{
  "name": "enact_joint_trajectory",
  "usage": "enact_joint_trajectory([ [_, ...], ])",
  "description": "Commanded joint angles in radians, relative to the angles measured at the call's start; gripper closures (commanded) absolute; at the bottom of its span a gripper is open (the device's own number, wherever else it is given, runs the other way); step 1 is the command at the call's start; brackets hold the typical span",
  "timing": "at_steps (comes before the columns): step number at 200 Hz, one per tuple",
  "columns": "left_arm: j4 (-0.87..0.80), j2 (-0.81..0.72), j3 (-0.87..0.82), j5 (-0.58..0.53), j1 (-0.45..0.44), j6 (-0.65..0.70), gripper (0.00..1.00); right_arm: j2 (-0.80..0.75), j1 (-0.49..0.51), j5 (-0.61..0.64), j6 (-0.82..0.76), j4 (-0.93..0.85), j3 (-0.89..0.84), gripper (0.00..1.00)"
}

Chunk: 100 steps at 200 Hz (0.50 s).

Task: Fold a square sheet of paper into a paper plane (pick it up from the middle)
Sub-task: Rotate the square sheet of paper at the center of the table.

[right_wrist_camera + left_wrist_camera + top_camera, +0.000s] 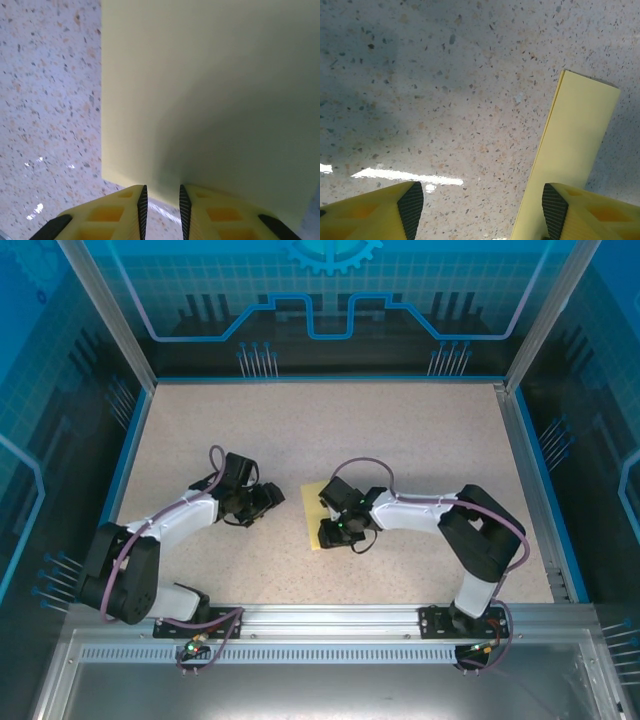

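The square sheet of paper (313, 510) is bright yellow and lies on the table between the two arms, folded into a narrow strip. My left gripper (274, 496) hovers just left of it. Its jaws stand wide open (477, 200), and its right finger (555, 210) is over bare table. My right gripper (332, 523) is over the paper's right side. In the right wrist view the paper (210, 100) bulges slightly, and its near edge reaches the tips of the right gripper (161, 200). Those jaws stand a narrow gap apart, with table showing between them.
The speckled tabletop (320, 430) is ringed by a blue rim and metal frame posts (530, 500). Both arm bases sit on the rail at the near edge (320, 620).
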Motion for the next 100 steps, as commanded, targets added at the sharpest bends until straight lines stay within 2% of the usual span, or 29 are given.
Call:
enact_joint_trajectory([
  [1,-0.037,-0.041,-0.025,-0.002,0.006,-0.026,0.3,0.053,0.012,-0.025,0.029,0.016,0.043,0.74],
  [65,-0.061,-0.097,-0.053,0.011,0.006,-0.04,0.25,0.139,0.024,-0.119,0.095,0.076,0.138,0.74],
  [100,-0.043,-0.101,-0.065,0.07,0.006,-0.022,0.23,0.051,0.006,0.01,0.029,-0.009,0.187,0.7],
])
